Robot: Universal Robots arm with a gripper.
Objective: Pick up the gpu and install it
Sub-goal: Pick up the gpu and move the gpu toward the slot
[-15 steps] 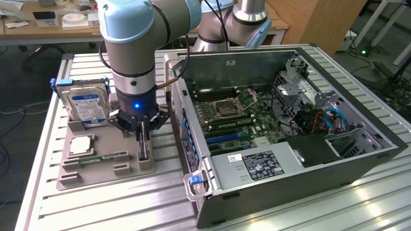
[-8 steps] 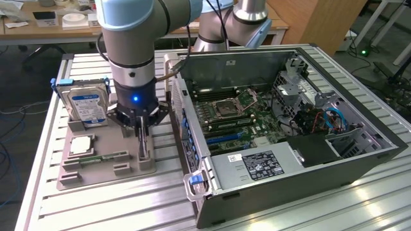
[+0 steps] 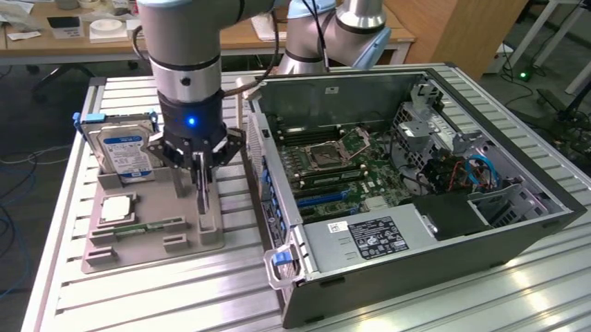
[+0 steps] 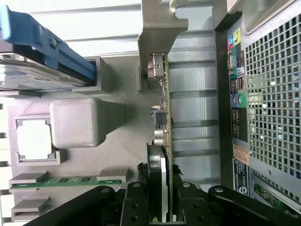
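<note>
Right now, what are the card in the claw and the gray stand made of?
The gpu looks like a green circuit board with a matte black cooler, likely plastic, and a shiny metal end bracket. The gray stand looks like matte plastic: dull, blocky, no shine.

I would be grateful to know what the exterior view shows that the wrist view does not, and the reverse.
The exterior view adds the arm and the open case's motherboard and power supply. The wrist view adds the case's rear grille and the gripper closed on both faces of the gpu. Both share the gpu upright in the gripper, the hard drive and the memory stick.
</note>
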